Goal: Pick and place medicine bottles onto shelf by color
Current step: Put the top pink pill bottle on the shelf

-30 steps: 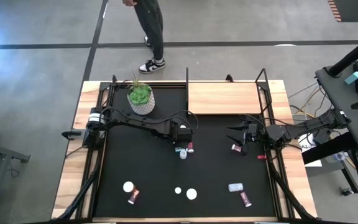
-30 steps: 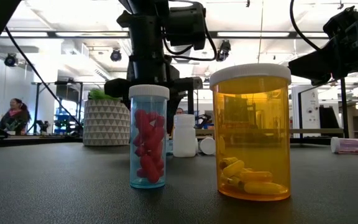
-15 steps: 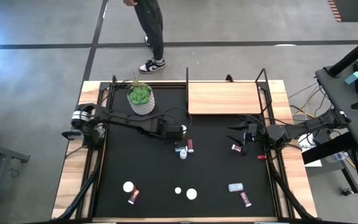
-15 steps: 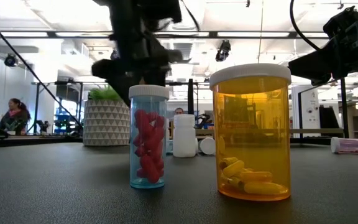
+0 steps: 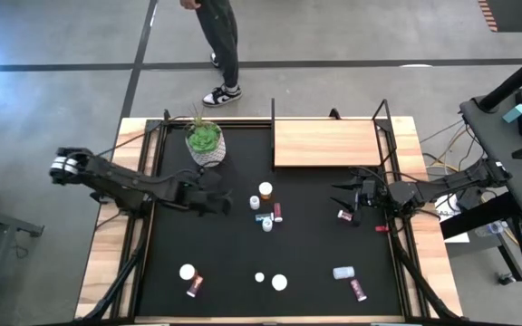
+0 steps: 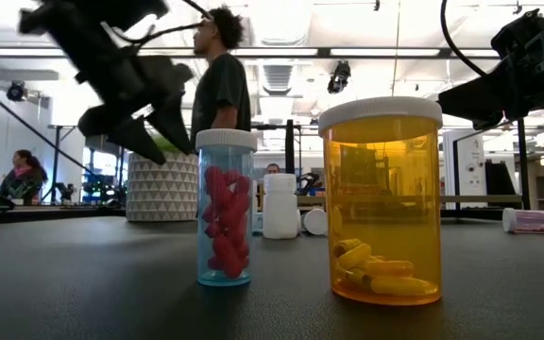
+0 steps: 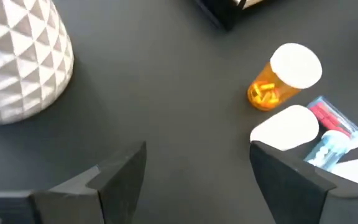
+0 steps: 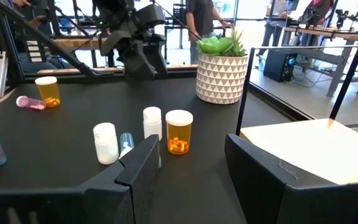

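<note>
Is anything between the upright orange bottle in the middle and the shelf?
Nothing visible. The orange bottle stands on bare black mat just short of the shelf, and the plant pot sits off to the side, out of that path.

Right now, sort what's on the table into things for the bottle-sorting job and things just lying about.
For the job:
- medicine bottles, such as the orange bottle standing mid-table
- several magenta bottles lying down
- white bottle
- wooden shelf

Just lying about:
- potted plant
- black mat
</note>
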Available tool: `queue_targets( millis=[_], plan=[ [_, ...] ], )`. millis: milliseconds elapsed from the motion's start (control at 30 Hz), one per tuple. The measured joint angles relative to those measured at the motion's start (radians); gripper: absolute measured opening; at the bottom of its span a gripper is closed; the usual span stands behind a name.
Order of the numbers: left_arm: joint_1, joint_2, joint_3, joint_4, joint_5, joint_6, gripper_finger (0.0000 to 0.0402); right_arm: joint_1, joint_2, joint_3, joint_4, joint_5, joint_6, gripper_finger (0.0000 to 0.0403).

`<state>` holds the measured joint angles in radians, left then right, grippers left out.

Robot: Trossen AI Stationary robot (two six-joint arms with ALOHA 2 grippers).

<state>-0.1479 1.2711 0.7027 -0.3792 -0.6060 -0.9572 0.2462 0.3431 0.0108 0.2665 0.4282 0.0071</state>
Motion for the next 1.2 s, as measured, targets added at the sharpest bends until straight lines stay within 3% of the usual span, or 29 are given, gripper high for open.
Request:
queue_targets(
  millis=[300, 467, 833, 1200],
  plan=[
    [0.002, -0.223, -0.302, 0.450, -0.097, 0.438, 0.0270, 0.000, 0.000, 0.000, 0.000, 0.000, 0.000, 0.0176],
    [0.002, -0.348, -0.429, 0.574, -0.111, 0.572, 0.0270, 0.000, 0.000, 0.000, 0.000, 0.000, 0.000, 0.0176],
    [0.002, -0.610, -0.600, 0.588, -0.115, 0.634, 0.0270, 0.000, 0.000, 0.000, 0.000, 0.000, 0.000, 0.0176],
    [0.002, -0.765, -0.693, 0.565, -0.118, 0.660, 0.0270, 0.000, 0.000, 0.000, 0.000, 0.000, 0.000, 0.0176]
  ],
)
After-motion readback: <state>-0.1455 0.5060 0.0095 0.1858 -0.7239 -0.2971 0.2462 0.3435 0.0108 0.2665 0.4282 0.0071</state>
